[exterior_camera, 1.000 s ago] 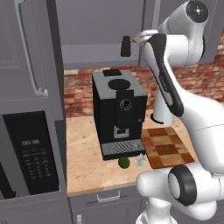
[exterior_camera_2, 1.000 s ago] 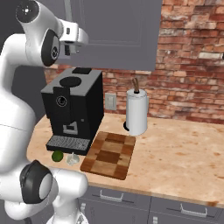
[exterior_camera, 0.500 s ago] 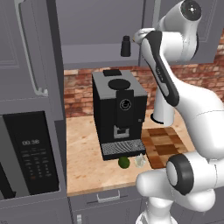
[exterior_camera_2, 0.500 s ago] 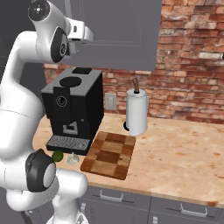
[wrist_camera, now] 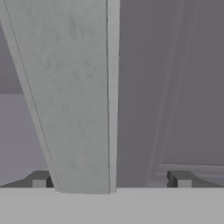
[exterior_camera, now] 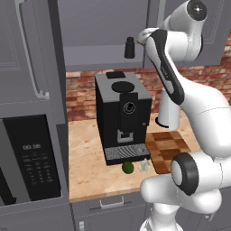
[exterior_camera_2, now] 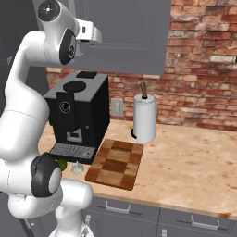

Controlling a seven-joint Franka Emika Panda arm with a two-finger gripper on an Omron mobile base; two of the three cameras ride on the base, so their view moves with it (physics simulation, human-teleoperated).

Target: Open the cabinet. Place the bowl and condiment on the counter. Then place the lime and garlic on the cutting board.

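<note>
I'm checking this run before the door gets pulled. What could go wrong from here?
1. The open gripper straddles the cabinet handle, which sits off-centre toward one fingertip; closing may catch only its edge and slip.
2. The lime and garlic lie loose near the counter front edge by the robot's body; a wide arm swing might knock them off.

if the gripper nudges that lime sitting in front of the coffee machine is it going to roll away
Probably yes. The lime looks round and smooth and sits on the flat counter, so a sideways push would likely send it rolling. The garlic beside it and the cutting board might stop it on that side. It looks small, so probably light.
</note>
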